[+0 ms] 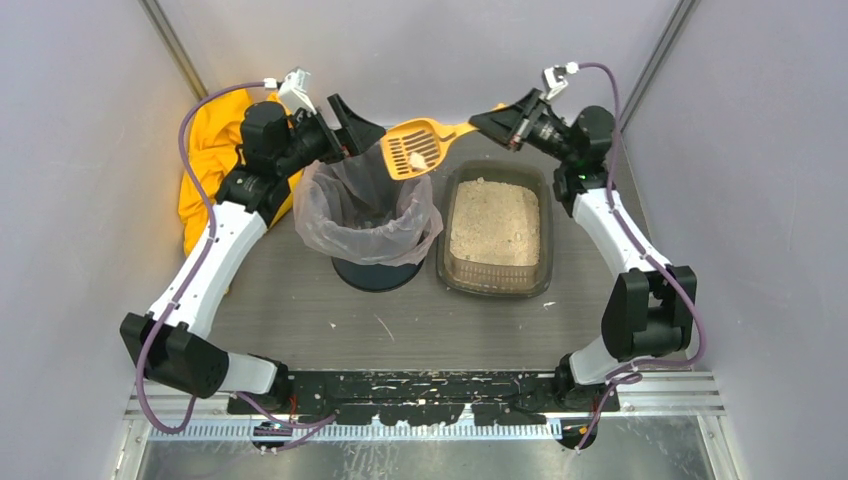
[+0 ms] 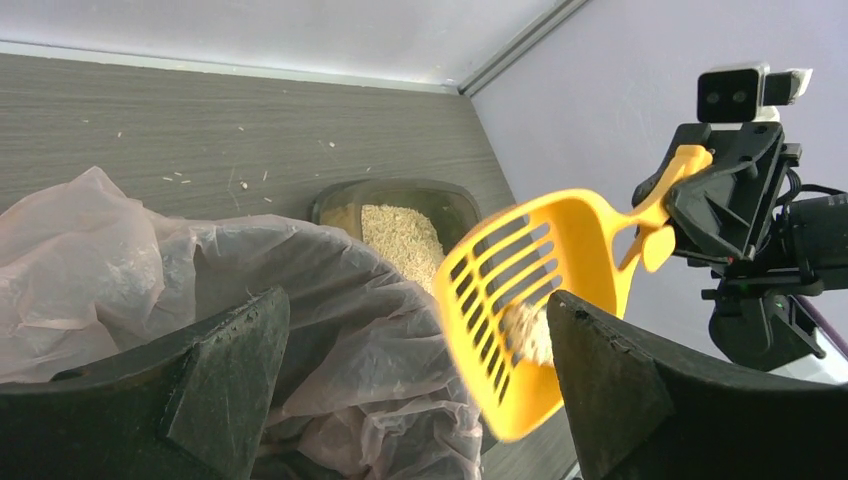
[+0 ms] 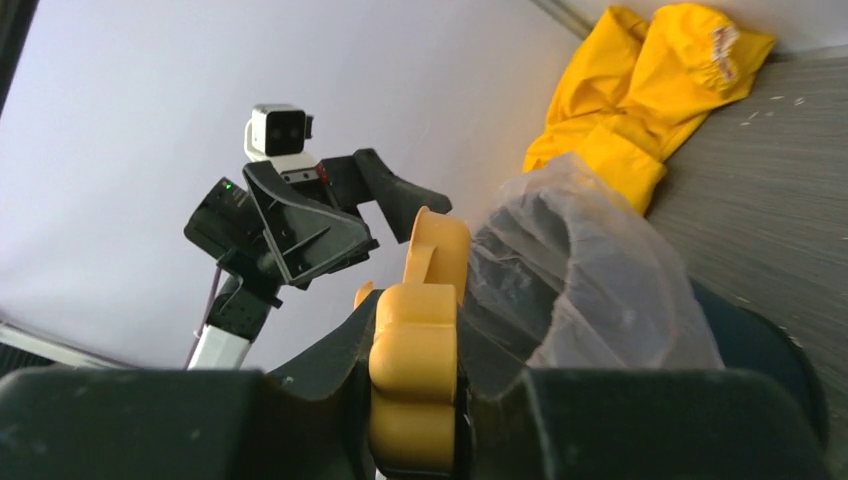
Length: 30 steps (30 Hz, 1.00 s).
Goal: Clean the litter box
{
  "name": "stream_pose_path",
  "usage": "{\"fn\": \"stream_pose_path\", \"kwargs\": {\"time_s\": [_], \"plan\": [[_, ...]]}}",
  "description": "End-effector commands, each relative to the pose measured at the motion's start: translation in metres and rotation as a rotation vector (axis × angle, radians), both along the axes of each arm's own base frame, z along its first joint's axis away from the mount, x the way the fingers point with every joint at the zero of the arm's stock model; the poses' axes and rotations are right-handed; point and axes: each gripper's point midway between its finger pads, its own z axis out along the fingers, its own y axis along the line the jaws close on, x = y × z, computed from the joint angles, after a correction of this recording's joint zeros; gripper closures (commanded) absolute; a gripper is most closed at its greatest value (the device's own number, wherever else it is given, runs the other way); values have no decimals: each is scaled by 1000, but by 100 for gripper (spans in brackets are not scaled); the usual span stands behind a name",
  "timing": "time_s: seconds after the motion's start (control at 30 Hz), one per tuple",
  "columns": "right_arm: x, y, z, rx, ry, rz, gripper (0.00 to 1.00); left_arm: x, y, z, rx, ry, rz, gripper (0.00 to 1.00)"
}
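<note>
The litter box (image 1: 497, 228), a shallow brown-grey tray of beige litter, sits right of centre; its far end shows in the left wrist view (image 2: 398, 222). My right gripper (image 1: 484, 122) is shut on the handle of the orange slotted scoop (image 1: 416, 147), seen edge-on in its own view (image 3: 417, 385). The scoop head (image 2: 520, 300) hangs tilted over the right rim of the bagged round bin (image 1: 368, 212) and carries a pale clump (image 2: 528, 332). My left gripper (image 1: 350, 128) is open and empty above the bin's back rim.
A crumpled yellow cloth (image 1: 208, 150) lies at the back left, also in the right wrist view (image 3: 640, 90). The bin's clear liner (image 2: 150, 270) billows over its rim. Litter crumbs dot the grey table (image 1: 400, 325). Grey walls close in on both sides.
</note>
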Motion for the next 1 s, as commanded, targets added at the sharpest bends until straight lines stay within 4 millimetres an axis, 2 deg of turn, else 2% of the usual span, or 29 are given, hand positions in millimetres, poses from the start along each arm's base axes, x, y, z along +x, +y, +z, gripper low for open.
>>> {"fn": "stream_pose_path", "kwargs": {"time_s": [0.0,0.1,0.23,0.3,0.4,0.53,0.73,0.87,0.97], "plan": [[2,35,10,-70,-54,29,99,-9,13,31,-10,-90,36,1],[1,58,-3,-220,-90,33,99,-12,19,40,-19,-100,49,1],[-2,86,-36,-504,-109,25,99,-14,21,44,-11,-107,51,1],[-2,98,-42,-566,-132,22,99,-14,21,44,-9,-103,50,1],[-3,110,-37,-684,-199,-17,99,-15,21,45,-5,-103,49,1],[-1,117,-26,-783,-277,-67,99,-13,21,45,3,-99,49,1],[-3,111,3,-786,-351,-121,99,-9,20,47,2,-106,49,1],[-10,108,29,-737,-384,-133,99,-4,16,49,-18,-106,39,2],[-14,98,62,-549,-372,-120,99,-2,12,50,-38,-111,22,3]]}}
